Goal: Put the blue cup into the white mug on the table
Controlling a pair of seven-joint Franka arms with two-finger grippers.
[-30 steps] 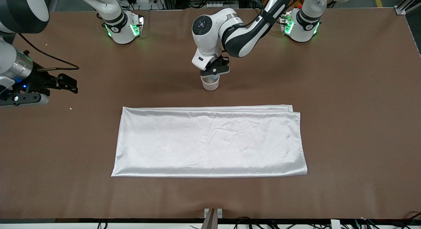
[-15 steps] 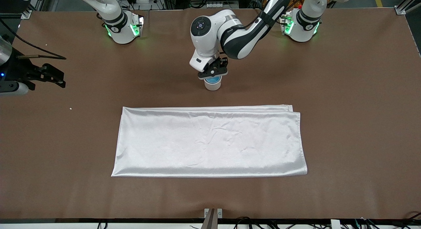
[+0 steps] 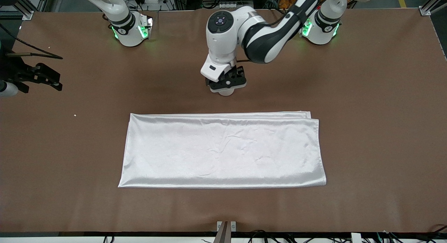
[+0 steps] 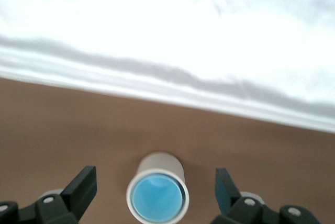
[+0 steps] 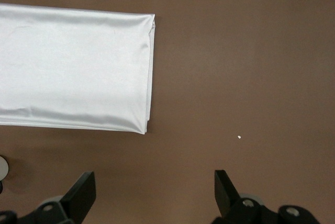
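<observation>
At the right arm's end of the desk my right claw hangs over bare brown top and waits, its fingers spread wide with nothing between them; under it I see only a corner of the cloth and a pale crumb. Near mid-desk, just farther from the front camera than the cloth, my left claw sits directly over the mug, hiding most of it from the front. From my left wrist the picture is plain: the cup already sits nested inside the mug, blue ringed by the white rim, upright on the desk, so I judge the placing done. My left claw's fingers stand well apart on either side of the mug, touching neither it nor the cup, holding nothing. The cup looks like light, stiff plastic, smooth and probably a bit slippery; were I to take it again I'd pinch its rim wall, since the mug now covers its sides. The mug seems heavier and rigid, likely ceramic and chippable, best gripped across its body; I can't see its handle.
</observation>
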